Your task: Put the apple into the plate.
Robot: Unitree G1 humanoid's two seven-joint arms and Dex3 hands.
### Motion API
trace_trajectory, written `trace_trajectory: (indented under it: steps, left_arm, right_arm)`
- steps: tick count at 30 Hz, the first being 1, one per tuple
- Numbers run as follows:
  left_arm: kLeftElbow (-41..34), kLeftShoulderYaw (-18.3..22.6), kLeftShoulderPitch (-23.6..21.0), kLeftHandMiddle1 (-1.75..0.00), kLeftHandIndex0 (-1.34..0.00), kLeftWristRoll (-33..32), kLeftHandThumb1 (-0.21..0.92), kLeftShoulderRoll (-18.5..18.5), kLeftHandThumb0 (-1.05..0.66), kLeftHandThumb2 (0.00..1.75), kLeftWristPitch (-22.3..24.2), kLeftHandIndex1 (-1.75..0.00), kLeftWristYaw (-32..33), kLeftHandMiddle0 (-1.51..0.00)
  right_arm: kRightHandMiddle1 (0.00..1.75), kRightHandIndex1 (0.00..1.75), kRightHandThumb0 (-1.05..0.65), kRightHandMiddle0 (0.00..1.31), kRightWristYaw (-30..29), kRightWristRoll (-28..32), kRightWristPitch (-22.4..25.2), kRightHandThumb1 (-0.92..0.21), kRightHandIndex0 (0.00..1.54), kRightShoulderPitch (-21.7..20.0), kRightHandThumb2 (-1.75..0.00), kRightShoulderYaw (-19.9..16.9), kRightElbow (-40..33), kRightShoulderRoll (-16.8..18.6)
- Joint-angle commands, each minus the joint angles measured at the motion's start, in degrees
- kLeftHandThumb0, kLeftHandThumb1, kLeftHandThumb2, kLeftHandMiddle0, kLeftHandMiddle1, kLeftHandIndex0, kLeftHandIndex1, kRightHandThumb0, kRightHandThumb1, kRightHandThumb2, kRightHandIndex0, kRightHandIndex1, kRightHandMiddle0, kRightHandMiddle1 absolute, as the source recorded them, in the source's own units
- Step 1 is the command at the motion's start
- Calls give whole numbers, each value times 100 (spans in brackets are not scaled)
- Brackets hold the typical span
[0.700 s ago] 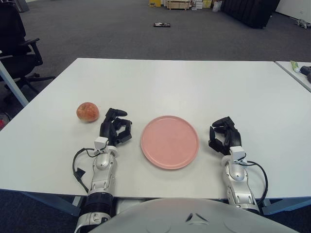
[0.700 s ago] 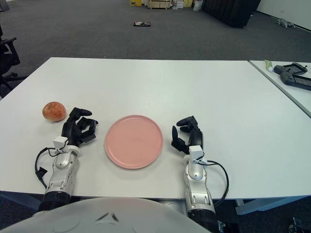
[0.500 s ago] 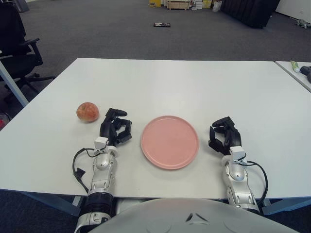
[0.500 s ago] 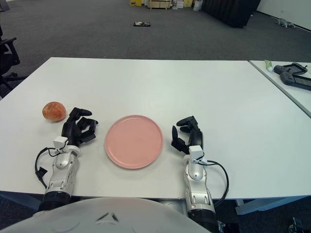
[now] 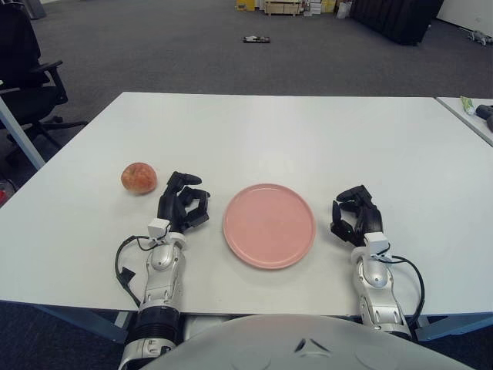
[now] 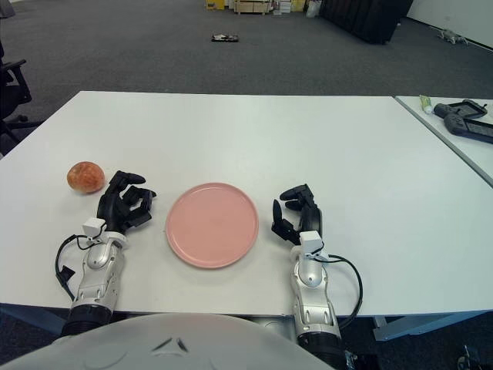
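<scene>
A red-orange apple (image 5: 139, 178) sits on the white table (image 5: 277, 131) at the left. An empty pink plate (image 5: 269, 224) lies flat near the table's front edge, in the middle. My left hand (image 5: 182, 206) rests on the table between the apple and the plate, a little right of the apple and not touching it; its fingers are relaxed and hold nothing. My right hand (image 5: 357, 216) rests on the table just right of the plate, fingers loosely curled and empty.
A second table at the far right carries a black device (image 6: 464, 120) and a small tube (image 6: 425, 102). A black office chair (image 5: 23, 69) stands off the table's left side. Grey carpet lies beyond, with a small object (image 5: 256, 38) on the floor.
Nothing has moved.
</scene>
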Motion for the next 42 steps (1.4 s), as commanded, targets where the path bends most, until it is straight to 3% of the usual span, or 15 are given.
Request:
trace_trajectory:
  steps: [1, 7, 12, 20, 24, 25, 26, 27, 29, 30, 32, 34, 36, 38, 42]
  left_arm:
    - [-183, -9, 26, -144, -37, 30, 47, 8, 0, 105, -107, -175, 16, -60]
    - [-357, -42, 68, -154, -39, 892, 40, 23, -1, 116, -664, -175, 628, -61]
    - [-725, -60, 170, -164, -38, 2492, 36, 93, -1, 125, -859, -175, 1820, -60]
    - [-811, -129, 203, -172, -34, 4559, 41, 438, -1, 121, -515, -175, 3642, -53]
    - [-700, -156, 143, -151, -37, 5117, 49, 594, -1, 104, -393, -175, 4453, -54]
    - [-670, -178, 122, -145, -35, 5232, 57, 627, -1, 92, -366, -175, 4645, -51]
    - [-652, -211, 101, -142, -31, 5359, 70, 658, -1, 73, -331, -175, 4852, -45]
    - [-641, -250, 77, -140, -27, 5527, 78, 695, -13, 66, -252, -175, 5085, -35]
    - [-636, -314, 46, -127, -22, 5759, 85, 747, -24, 61, -52, -175, 5384, -20]
    - [-633, -344, 34, -111, -14, 5830, 87, 770, -39, 73, 53, -153, 5480, -13]
    - [-518, -360, -29, -89, -7, 5886, 90, 802, -58, 79, 357, -125, 5630, -7]
    - [-347, -361, -111, -74, -4, 5856, 91, 854, -69, 81, 565, -108, 5743, -3]
    - [-68, -312, -234, -42, -1, 5768, 92, 945, -84, 77, 762, -78, 5862, -1]
    - [72, -313, -310, -23, -1, 5720, 92, 970, -93, 69, 1019, -56, 5907, -1]
    - [111, -358, -364, -5, 0, 5623, 92, 946, -102, 52, 1519, -16, 5812, 0]
  right_arm:
    - [175, 174, -40, 39, 6, -9, 57, -61, 62, -39, -95, -2, 2, -11]
    - [175, 174, -40, 38, -26, -78, 63, -62, 62, -58, -94, 11, 12, -26]
    - [175, 175, -40, 39, -35, -121, 174, -61, 64, -63, -96, 29, -28, -27]
    - [175, 175, -40, 40, 5, -81, 185, -60, 66, -72, -97, 29, -5, -46]
    - [175, 175, -40, 40, -21, -118, 166, -60, 66, -82, -97, 30, 19, -62]
    - [175, 174, -40, 40, -29, -126, 160, -60, 65, -85, -97, 30, 26, -66]
    - [175, 174, -40, 40, -36, -132, 151, -60, 65, -89, -97, 28, 35, -70]
    - [175, 174, -40, 40, -44, -139, 140, -60, 65, -92, -97, 28, 43, -72]
    - [175, 174, -40, 40, -57, -152, 124, -60, 65, -97, -97, 30, 53, -76]
    - [175, 174, -40, 40, -62, -157, 118, -60, 65, -100, -97, 31, 58, -78]
    - [175, 174, -40, 40, -67, -171, 116, -60, 65, -103, -97, 34, 64, -86]
    - [175, 174, -40, 40, -69, -177, 122, -59, 65, -107, -97, 37, 69, -89]
    - [175, 174, -40, 40, -69, -180, 133, -59, 65, -112, -98, 42, 73, -92]
    - [175, 174, -40, 40, -58, -174, 149, -59, 66, -114, -98, 47, 70, -96]
    - [175, 175, -40, 40, -44, -158, 192, -60, 64, -117, -97, 49, 55, -97]
